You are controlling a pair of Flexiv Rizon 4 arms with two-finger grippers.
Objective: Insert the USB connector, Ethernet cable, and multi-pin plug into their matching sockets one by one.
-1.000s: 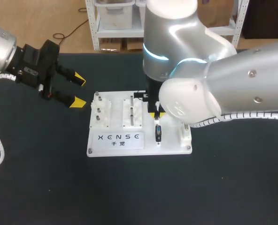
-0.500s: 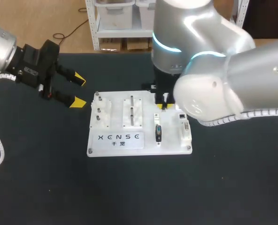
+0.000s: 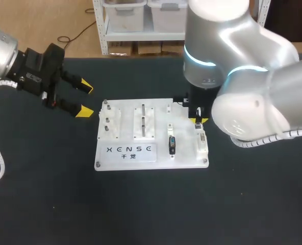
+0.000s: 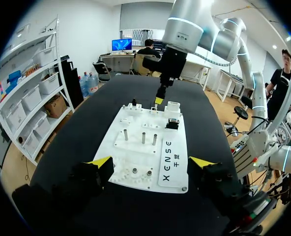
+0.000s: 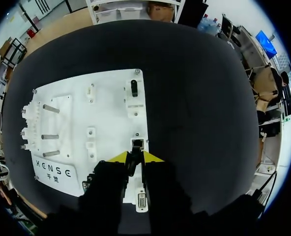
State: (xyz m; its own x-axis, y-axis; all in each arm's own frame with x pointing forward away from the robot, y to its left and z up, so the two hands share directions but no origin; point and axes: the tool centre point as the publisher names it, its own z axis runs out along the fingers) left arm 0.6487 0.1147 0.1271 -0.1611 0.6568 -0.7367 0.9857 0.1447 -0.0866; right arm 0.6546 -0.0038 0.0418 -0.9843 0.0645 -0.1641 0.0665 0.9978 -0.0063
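Left gripper (image 3: 84, 99) gapes wide — right gripper (image 5: 135, 157) (over the board (image 5: 111, 98)) seemingly pinches a dark plug (image 5: 134, 163).

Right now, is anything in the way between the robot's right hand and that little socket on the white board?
No, nothing visible. The small socket lies just ahead of the right hand on the white board, and no other thing sits between them.

Dark lettering, two lines, on label (image 3: 130, 151) of white board (image 3: 186, 159).
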